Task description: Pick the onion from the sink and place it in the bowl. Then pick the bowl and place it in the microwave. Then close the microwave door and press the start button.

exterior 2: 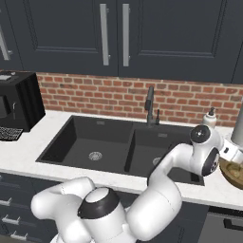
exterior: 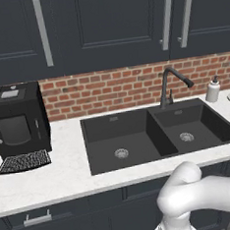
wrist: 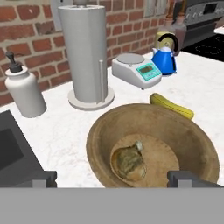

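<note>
Onion (wrist: 129, 162): lies inside the wooden bowl, on its floor toward the 7 o'clock side in the hand view, golden-brown with a small papery tip pointing to 1 o'clock; nothing grips it
Bowl (wrist: 192, 135): sits on the pale counter right of the sink; in the right base view a slice of it (exterior 2: 231, 173) shows at the 3 o'clock edge, just past the robot's wrist
Gripper (wrist: 111, 178): hangs over the bowl, looking down into it; the two dark finger tips stand wide apart at the bottom of the hand view, one at 7 o'clock and one at 5 o'clock, with the onion seen in the gap between them and nothing in their hold
Sink (exterior: 138, 134): matte black, two basins, each with a silver drain ring, both basins bare; curved black faucet (exterior: 172, 85) at the back, at 12 o'clock of the divider
Arm: reaches from the base across the right basin toward the counter at 3 o'clock in the right base view
Soap bottle (wrist: 24, 89): white, at 10 o'clock of the bowl, near the sink corner
Paper towel roll (wrist: 85, 52): upright on its round stand, at 11 o'clock of the bowl
Kitchen scale (wrist: 135, 70): white with a teal display, at 12 o'clock of the bowl
Kettle (wrist: 165, 59): blue, just beside the scale at 1 o'clock
Banana (wrist: 171, 106): yellow, lying just beyond the bowl's far rim at 1 o'clock
Coffee machine (exterior: 16, 123): black box on the counter, well apart from the sink at 9 o'clock
</note>
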### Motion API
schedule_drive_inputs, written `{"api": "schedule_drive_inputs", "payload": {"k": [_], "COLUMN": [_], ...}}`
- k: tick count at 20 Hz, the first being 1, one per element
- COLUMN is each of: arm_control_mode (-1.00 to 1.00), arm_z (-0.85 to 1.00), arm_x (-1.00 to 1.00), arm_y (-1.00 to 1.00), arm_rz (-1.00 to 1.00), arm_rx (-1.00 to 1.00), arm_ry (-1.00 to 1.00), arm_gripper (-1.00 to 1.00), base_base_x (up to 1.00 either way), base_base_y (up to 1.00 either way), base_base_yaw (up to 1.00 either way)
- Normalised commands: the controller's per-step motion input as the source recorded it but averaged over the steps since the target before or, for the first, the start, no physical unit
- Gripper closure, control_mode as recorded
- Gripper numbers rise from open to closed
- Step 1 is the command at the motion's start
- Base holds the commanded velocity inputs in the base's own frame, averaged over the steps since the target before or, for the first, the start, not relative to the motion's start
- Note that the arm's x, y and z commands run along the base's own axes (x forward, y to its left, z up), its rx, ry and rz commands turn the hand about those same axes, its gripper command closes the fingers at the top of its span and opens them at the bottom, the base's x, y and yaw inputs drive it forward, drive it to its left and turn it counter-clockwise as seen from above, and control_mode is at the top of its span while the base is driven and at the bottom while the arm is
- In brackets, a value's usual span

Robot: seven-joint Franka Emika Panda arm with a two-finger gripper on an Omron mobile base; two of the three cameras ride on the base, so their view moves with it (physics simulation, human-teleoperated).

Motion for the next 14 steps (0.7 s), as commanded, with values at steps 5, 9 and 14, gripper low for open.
{"api": "schedule_drive_inputs", "payload": {"k": [5,9,14], "arm_control_mode": [-1.0,-1.0,-1.0], "arm_z": [0.16,0.33,0.22], "arm_x": [-0.02,-0.18,-0.35], "arm_y": [0.03,0.09,0.15], "arm_rz": [0.04,0.18,0.24], "arm_rx": [-0.03,-0.04,-0.05], "arm_ry": [0.15,0.23,0.25], "arm_gripper": [-1.0,-1.0,-1.0], "base_base_x": [0.0,0.0,0.0], "base_base_y": [0.0,0.0,0.0], "base_base_yaw": [0.0,0.0,0.0]}}
